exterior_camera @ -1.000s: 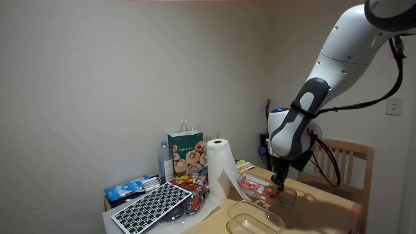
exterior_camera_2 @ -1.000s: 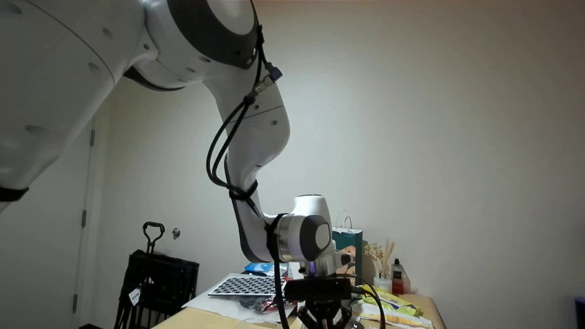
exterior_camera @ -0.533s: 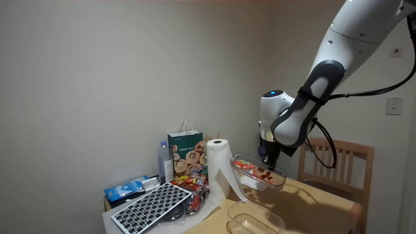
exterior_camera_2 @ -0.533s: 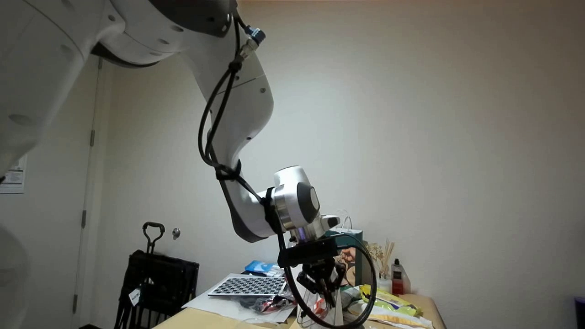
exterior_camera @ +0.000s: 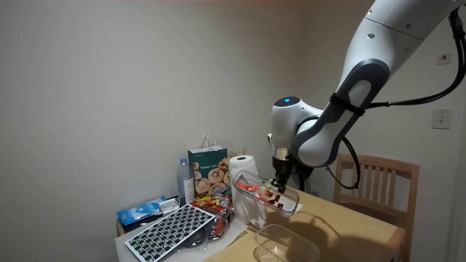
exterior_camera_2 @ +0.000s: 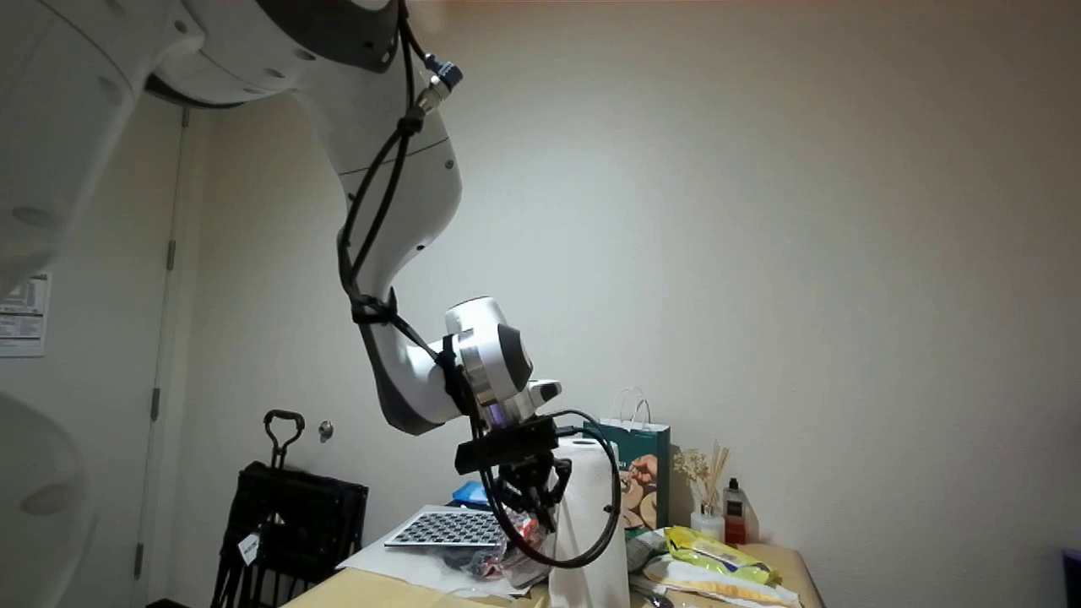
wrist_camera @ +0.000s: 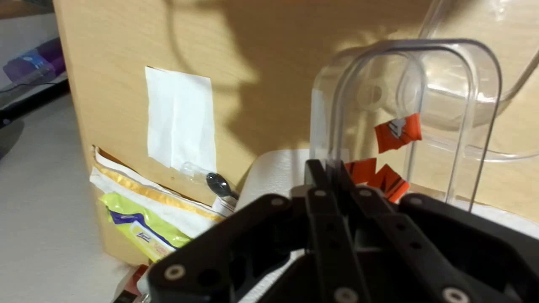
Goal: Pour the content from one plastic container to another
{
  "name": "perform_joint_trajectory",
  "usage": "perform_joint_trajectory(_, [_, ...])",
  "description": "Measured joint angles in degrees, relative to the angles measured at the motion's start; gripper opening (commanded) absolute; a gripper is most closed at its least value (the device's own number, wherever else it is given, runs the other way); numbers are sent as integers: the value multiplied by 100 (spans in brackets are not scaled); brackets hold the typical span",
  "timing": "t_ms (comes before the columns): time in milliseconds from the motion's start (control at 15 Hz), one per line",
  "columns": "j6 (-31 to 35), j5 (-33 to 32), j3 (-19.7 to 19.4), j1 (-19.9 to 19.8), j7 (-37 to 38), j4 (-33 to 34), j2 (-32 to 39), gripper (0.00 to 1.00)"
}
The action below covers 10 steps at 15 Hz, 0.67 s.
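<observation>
A: Quick q, what's the claw (exterior_camera: 281, 188) doing rn?

B: Pinching! It's tight on the rim of a clear plastic tub (exterior_camera: 290, 207), along one long side

A: Where's the tub, pls?

B: Up in the air over the wooden worktop (exterior_camera: 351, 214), w/ its open top facing up. In an exterior view, part of the paper towel roll (exterior_camera: 242, 211) shows behind it

A: Got stuff in it?

B: Yep, little red packets (wrist_camera: 398, 132). The wrist view shows a few, but the claw blocks part of the tub

A: OK, & the other clear tub (exterior_camera: 264, 243)?

B: On the worktop, lower down, near the held one, partly cut off in an exterior view

A: What else?

B: A green paper bag (exterior_camera: 209, 167), a bottle (exterior_camera: 185, 182) w/ a blue cap just beside it, & a black-and-white checked board (exterior_camera: 169, 233)
</observation>
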Motion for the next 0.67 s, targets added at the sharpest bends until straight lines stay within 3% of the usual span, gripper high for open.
perform_joint_trajectory(533, [144, 5, 170, -78, -17, -232, 24, 6])
perform_joint_trajectory(667, [338, 283, 301, -152, -256, -232, 111, 6])
